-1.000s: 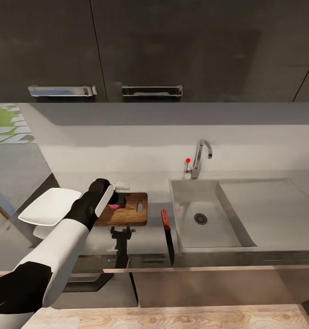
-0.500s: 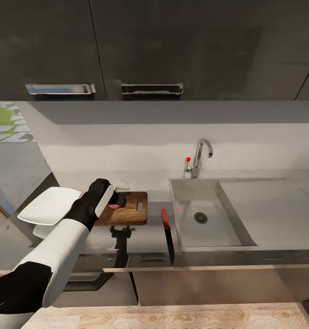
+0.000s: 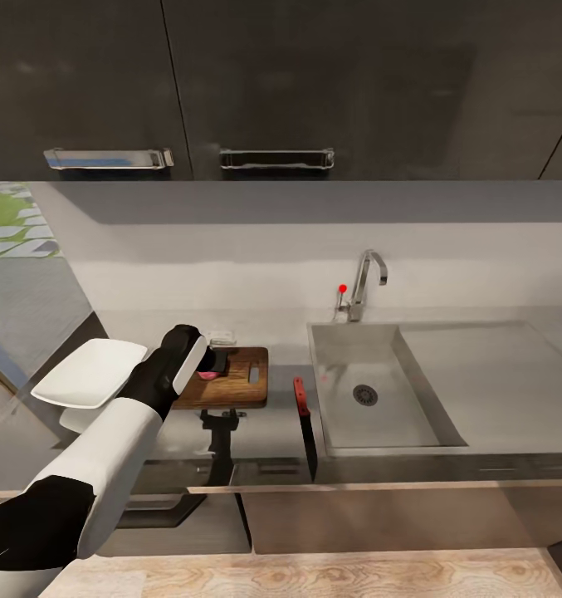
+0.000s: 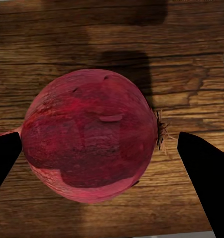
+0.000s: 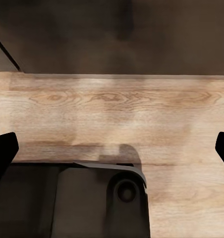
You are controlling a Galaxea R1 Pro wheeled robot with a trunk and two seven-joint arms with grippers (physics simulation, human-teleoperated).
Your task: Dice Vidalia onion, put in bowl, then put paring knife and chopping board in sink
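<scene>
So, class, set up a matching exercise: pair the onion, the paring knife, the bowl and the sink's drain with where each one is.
Things:
1. Vidalia onion
2. paring knife
3. bowl
4. drain

Places:
A. on the countertop between board and sink
B. on the chopping board
C. in the sink basin's floor
D. left of the board

Pairs: 1-B, 2-A, 3-D, 4-C

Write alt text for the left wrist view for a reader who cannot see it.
A whole pinkish-red Vidalia onion sits on the brown wooden chopping board, seen close up from above. The left tool straddles it: one dark fingertip touches the onion's side, while the other stands slightly clear of its root end.
</scene>
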